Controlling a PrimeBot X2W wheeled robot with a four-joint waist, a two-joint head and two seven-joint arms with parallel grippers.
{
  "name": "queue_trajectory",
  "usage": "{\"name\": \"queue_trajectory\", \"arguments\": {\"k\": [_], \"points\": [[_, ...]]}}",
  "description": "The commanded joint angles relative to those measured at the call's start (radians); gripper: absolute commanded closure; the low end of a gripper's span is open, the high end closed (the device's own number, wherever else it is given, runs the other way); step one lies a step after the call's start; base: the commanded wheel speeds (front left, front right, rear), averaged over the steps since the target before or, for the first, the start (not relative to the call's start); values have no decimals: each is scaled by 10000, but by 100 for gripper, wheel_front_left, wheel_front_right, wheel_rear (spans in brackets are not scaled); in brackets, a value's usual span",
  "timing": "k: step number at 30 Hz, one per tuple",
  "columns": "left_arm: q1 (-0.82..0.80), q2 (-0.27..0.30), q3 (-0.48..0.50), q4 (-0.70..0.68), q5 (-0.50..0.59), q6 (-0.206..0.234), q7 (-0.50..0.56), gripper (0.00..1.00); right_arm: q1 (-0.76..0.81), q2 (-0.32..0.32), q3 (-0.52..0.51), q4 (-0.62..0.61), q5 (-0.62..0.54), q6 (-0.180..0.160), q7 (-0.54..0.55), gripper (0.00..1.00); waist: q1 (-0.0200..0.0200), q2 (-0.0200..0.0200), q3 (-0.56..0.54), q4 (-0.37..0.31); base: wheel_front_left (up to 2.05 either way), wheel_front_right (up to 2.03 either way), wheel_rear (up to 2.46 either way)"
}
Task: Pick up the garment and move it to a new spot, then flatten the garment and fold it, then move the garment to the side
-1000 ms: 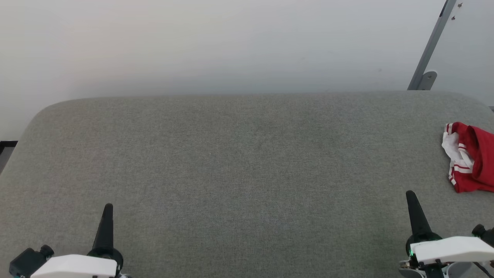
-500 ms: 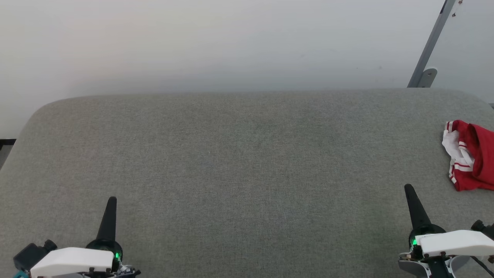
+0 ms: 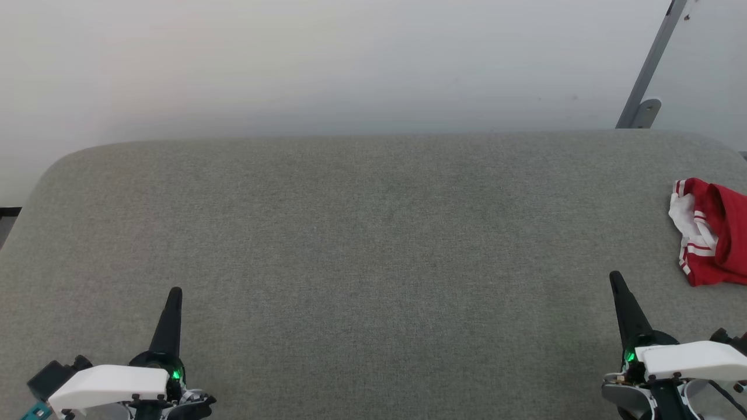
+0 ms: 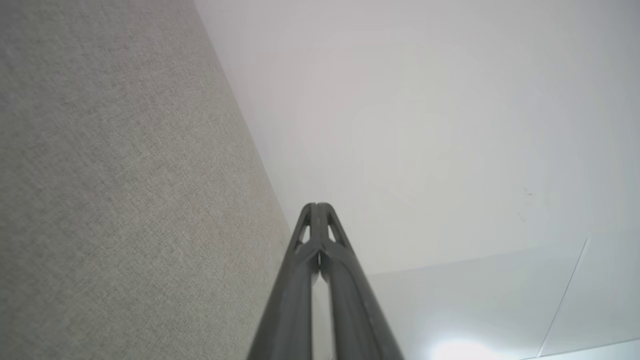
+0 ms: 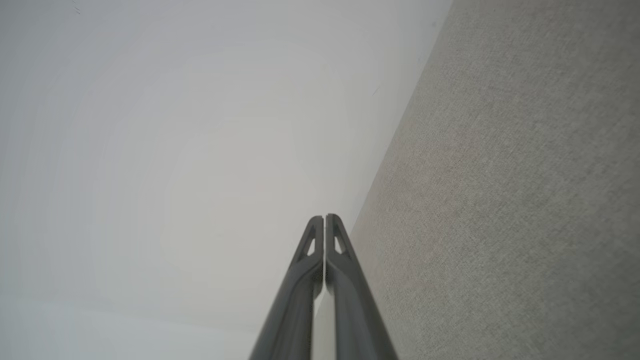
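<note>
Left gripper (image 3: pixel 174 290) and right gripper (image 3: pixel 613 275) are pinched together, empty. The shirt (image 3: pixel 711 233), bunched at the table's (image 3: pixel 373 233) right edge, could get nudged off.

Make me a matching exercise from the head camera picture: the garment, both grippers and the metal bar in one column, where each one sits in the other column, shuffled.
1. garment
2. left gripper
3. right gripper
4. metal bar

A. lower left, shut
B. upper right corner, slanting
C. crumpled at the right edge
D. lower right, shut, nearest the garment

Pairs: 1-C, 2-A, 3-D, 4-B.
</note>
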Motion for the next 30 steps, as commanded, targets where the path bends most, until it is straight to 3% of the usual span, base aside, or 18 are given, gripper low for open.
{"name": "queue_trajectory", "arguments": {"k": [1, 30], "points": [[-219, 22, 40, -14, -227, -21, 76, 100, -212, -38, -25, -32, 167, 1, 80, 100, 0, 0, 4, -1, 0, 0, 0], [-756, -188, 114, 357, -2135, -28, 652, 100, -604, -38, -80, 195, 2253, -3, 655, 100, 0, 0, 199, -50, 0, 0, 0]]}}
